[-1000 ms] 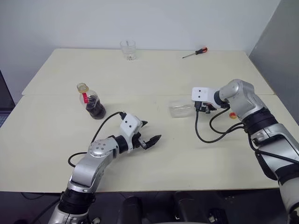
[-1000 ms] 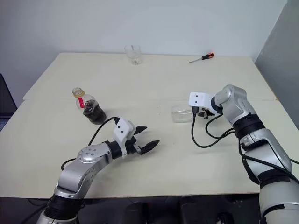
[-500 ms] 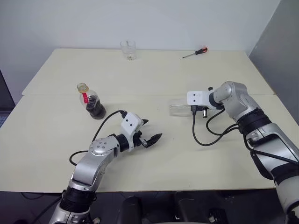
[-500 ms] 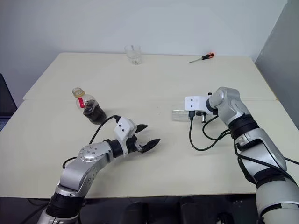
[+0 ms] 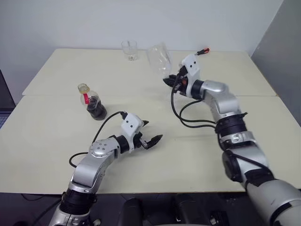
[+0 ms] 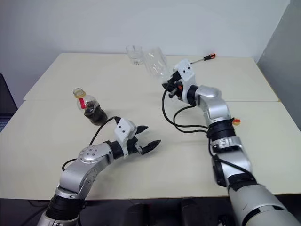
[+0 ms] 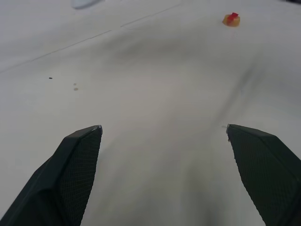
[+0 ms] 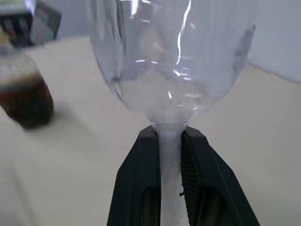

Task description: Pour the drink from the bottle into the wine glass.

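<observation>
Fingers [image 8: 150,165] of the right gripper [image 8: 170,141] are closed on the stem of the wine glass [image 5: 158,57], directly beneath the bowl, as seen in the right wrist view. The glass is carried clear of the table [image 5: 211,155], tilted, with its bowl leaning toward the robot's left and its rim uppermost. The bowl appears empty.

Thin clear glass is judged to be rigid, light, smooth and fragile. The stem is the narrowest part and the one most likely to snap under side load, so a firm but not crushing hold is advised. A slip or rotation within the fingers is a risk, because the weight sits high in the bowl. The glass is best stood on its foot before any pouring.

Fingers of the left gripper [image 5: 151,136] are spread fully apart and hold nothing; they hover low over bare table, well back from the front edge.

The bottle [image 5: 93,102] stands upright on the table, well apart from the left gripper, toward the robot's left. The drink [image 5: 97,109] fills only its lower part, so little weight is expected. Its plastic wall is judged to yield under pressure. The bulbous body is the widest place to take hold; a grasp across the body is recommended.

A clear tumbler [image 5: 129,50] and a screwdriver [image 5: 203,50] lie at the far edge.
</observation>
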### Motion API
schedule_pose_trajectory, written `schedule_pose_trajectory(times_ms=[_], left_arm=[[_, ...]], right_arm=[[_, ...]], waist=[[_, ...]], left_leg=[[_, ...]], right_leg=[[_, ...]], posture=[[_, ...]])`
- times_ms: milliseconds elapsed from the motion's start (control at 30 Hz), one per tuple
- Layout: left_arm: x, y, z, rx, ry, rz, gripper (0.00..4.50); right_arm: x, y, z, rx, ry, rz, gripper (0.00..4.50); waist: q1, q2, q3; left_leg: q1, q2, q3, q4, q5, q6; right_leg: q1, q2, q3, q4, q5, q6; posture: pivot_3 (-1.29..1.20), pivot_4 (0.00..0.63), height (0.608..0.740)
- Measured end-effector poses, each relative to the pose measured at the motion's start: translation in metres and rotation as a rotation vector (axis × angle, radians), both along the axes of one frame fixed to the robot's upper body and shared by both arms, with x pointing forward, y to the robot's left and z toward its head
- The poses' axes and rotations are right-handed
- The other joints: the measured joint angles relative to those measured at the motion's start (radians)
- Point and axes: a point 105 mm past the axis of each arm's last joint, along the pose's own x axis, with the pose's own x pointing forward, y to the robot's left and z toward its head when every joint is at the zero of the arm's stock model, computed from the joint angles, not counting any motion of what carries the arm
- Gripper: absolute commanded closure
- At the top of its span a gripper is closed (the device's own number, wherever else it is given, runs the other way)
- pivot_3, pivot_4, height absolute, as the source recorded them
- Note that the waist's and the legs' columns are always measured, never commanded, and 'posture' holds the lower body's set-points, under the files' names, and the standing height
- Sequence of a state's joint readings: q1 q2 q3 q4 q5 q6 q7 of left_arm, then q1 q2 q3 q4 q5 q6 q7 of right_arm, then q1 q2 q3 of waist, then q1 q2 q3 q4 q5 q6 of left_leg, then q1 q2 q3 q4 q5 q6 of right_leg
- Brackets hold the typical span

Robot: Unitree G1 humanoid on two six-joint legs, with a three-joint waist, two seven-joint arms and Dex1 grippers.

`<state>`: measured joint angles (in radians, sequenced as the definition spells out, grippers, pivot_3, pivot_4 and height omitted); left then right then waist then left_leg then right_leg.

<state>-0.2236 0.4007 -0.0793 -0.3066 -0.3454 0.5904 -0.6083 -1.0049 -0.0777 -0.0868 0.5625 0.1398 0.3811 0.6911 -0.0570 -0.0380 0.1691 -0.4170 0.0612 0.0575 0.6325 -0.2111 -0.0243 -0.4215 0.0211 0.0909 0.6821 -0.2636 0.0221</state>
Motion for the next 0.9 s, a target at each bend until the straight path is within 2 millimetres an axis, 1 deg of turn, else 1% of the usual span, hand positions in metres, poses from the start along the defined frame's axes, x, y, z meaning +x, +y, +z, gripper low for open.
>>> schedule_pose_trajectory(times_ms=[67,133,200,267,333,400,533,633,700,767,833,900], left_arm=[[0.001,0.007,0.011,-0.125,0.037,0.033,0.0],[0.001,0.02,0.022,-0.177,0.042,0.066,0.0],[-0.002,0.036,0.03,-0.197,0.038,0.109,0.0],[-0.007,0.048,0.03,-0.208,0.045,0.169,0.0],[-0.008,0.06,0.024,-0.219,0.068,0.249,0.0],[-0.009,0.066,0.02,-0.236,0.081,0.294,0.0],[-0.014,0.065,0.01,-0.208,0.113,0.287,0.0],[-0.014,0.065,0.01,-0.199,0.111,0.285,0.0],[-0.014,0.065,0.01,-0.196,0.109,0.285,0.0],[-0.011,0.064,0.011,-0.185,0.099,0.281,0.0],[-0.006,0.059,0.011,-0.172,0.09,0.269,0.0],[-0.003,0.054,0.012,-0.17,0.083,0.253,0.0]], right_arm=[[-0.005,0.011,-0.014,0.042,0.052,-0.002,4.19],[-0.007,0.014,-0.025,0.06,0.086,-0.021,4.19],[-0.008,0.018,-0.028,0.097,0.083,-0.048,4.19],[-0.008,0.017,-0.028,0.134,0.056,-0.084,4.19],[-0.009,0.015,-0.031,0.155,0.04,-0.113,4.19],[-0.01,0.014,-0.038,0.163,0.04,-0.136,4.19],[-0.014,0.018,-0.06,0.111,0.059,-0.144,4.19],[-0.013,0.017,-0.071,0.061,0.064,-0.16,4.19],[-0.012,0.014,-0.073,0.044,0.048,-0.173,4.19],[-0.012,0.013,-0.075,-0.011,0.01,-0.182,4.19],[-0.013,0.016,-0.077,-0.061,-0.02,-0.172,4.19],[-0.013,0.016,-0.078,-0.067,-0.021,-0.172,4.2]], waist=[[-0.001,0.0,0.0],[-0.001,0.0,0.0],[-0.002,0.0,0.0],[-0.005,0.0,0.0],[-0.003,0.0,0.0],[-0.003,0.0,0.0],[-0.002,0.0,0.0],[-0.002,0.0,0.0],[-0.002,0.0,0.0],[-0.001,0.0,-0.001],[0.0,-0.002,-0.002],[0.0,-0.003,-0.004]], left_leg=[[-0.001,0.0,0.0,0.0,0.0,0.0],[-0.001,0.0,0.0,0.0,0.0,0.0],[-0.001,0.0,-0.001,0.0,0.0,0.0],[0.0,0.0,-0.001,0.0,0.0,0.0],[0.0,0.0,-0.001,0.0,0.0,0.0],[0.0,0.0,-0.001,0.0,0.0,0.0],[0.0,0.0,0.0,0.0,0.0,0.0],[0.0,0.0,0.0,0.0,0.0,0.0],[0.0,0.0,0.0,0.0,0.0,0.0],[0.0,0.0,0.0,0.0,0.0,0.0],[0.001,0.0,-0.001,0.0,0.0,0.0],[0.002,0.0,-0.001,0.0,0.0,0.0]], right_leg=[[0.0,0.0,-0.001,0.0,0.0,0.0],[0.0,0.0,-0.001,0.0,0.0,0.0],[0.0,0.001,-0.001,0.0,0.0,0.0],[0.0,0.0,-0.001,0.0,0.0,0.0],[0.0,0.0,-0.001,0.0,0.0,0.0],[0.0,0.0,-0.001,0.0,0.0,0.0],[0.0,0.0,-0.001,0.0,0.0,0.0],[0.0,0.0,-0.001,0.0,0.0,0.0],[0.0,0.0,-0.001,0.0,0.0,0.0],[0.001,0.0,-0.001,-0.001,0.0,0.0],[0.002,0.0,-0.001,-0.001,0.0,0.0],[0.002,0.0,-0.001,-0.001,0.0,0.0]], posture=[[0.0,0.15,0.74],[0.0,0.15,0.74],[0.0,0.15,0.74],[0.0,0.15,0.74],[0.0,0.15,0.74],[0.0,0.15,0.74],[0.0,0.15,0.74],[0.0,0.15,0.74],[0.0,0.15,0.74],[0.0,0.15,0.74],[0.0,0.15,0.74],[0.0,0.15,0.74]])
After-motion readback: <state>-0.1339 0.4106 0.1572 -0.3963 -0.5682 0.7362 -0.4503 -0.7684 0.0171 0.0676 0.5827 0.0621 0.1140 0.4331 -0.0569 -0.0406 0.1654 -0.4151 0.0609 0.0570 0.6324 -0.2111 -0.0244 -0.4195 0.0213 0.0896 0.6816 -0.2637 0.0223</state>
